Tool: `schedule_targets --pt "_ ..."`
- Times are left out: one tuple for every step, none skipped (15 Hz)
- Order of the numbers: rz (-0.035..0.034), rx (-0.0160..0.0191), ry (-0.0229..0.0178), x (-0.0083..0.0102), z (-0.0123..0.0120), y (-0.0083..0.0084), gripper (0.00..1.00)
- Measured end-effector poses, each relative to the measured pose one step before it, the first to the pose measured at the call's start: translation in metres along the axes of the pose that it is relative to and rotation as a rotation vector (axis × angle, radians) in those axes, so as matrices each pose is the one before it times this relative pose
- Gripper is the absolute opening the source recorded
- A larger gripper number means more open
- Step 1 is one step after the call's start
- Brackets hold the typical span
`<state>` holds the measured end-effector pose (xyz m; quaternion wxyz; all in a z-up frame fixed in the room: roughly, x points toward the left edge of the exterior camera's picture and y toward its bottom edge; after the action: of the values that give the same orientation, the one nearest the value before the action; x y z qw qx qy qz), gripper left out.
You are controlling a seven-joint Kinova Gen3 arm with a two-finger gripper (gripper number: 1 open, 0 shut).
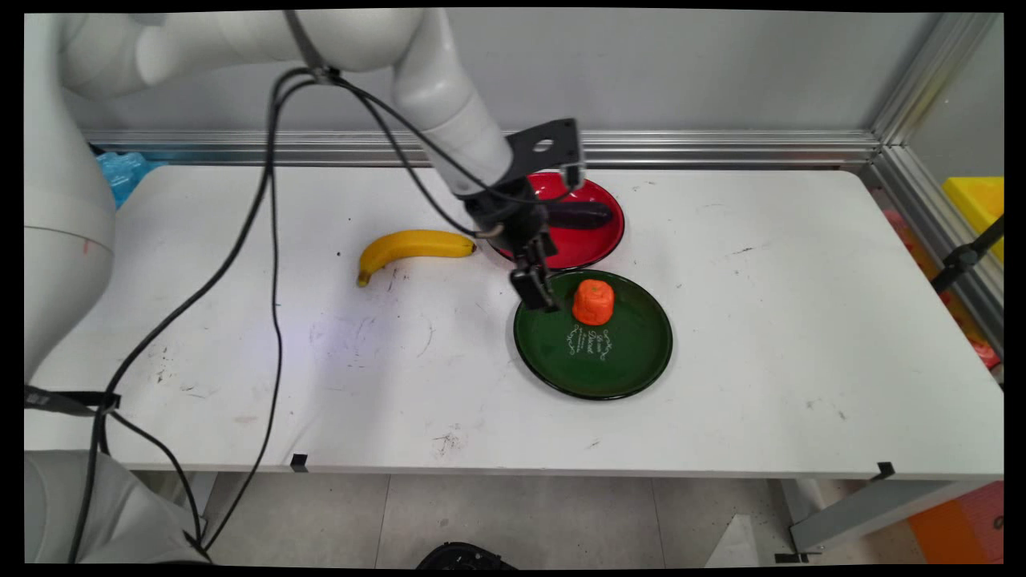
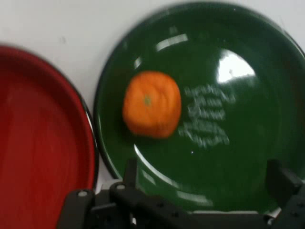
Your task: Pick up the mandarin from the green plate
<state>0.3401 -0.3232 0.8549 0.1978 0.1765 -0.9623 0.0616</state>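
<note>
- The fingers (image 2: 279, 179) of the black gripper (image 2: 205, 183) stand wide apart and hold nothing; in the hand view one rises at the lower left and the other at the lower right, with bare green plate between them.
- In the main view the gripper (image 1: 539, 290) hangs over the far-left rim of the green plate (image 1: 625, 369), tilted down toward it, just beside the orange fruit (image 1: 594, 302).
- The orange fruit (image 2: 152, 104) sits on the green plate (image 2: 257, 152), in its far part as the main view shows it, not touched by either finger. A small green stem mark shows on its top in the hand view.
- The green plate carries white lettering near its middle, next to the fruit.
- The red plate (image 1: 589, 244) lies just behind the green one, toward the wall; in the hand view the red plate (image 2: 43, 157) fills the left side, its dark rim very near the green plate's rim.
- A dark purple, elongated thing (image 1: 583, 215) lies on the red plate; the wrist hides part of it.
- A banana (image 1: 410, 248) lies on the white tabletop (image 1: 801, 336) to the left of the two plates, apart from them, its dark-tipped end pointing toward the red plate.
- Black cables (image 1: 272, 264) hang from the arm across the left part of the tabletop.
</note>
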Motion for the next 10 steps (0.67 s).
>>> schedule_targets --pt "0.00741 0.00346 0.01350 0.00538 0.00783 -0.00278 1.00" --pt "0.00483 0.00129 0.00666 0.00256 0.00465 -0.00143 1.00" --pt "0.00890 0.00259 0.01099 0.00400 0.00771 -0.00222 1.00" --pt "0.00885 0.00259 0.00777 0.00276 0.00629 -0.00181 1.00" --pt "0.00604 0.00156 0.00468 0.00166 0.00411 -0.00118 1.00" --pt "0.00774 0.00243 0.00492 0.00184 0.00507 -0.00161 1.00" --pt "0.00571 0.00196 0.00375 0.00123 0.00380 -0.00122 1.00" --pt "0.00801 0.00377 0.00455 0.00126 0.00647 -0.00225 1.00" --pt "0.00592 0.00264 0.00244 0.00052 0.00612 -0.00198 1.00" --pt "0.00403 0.00096 0.00047 -0.00003 0.00587 -0.00162 1.00"
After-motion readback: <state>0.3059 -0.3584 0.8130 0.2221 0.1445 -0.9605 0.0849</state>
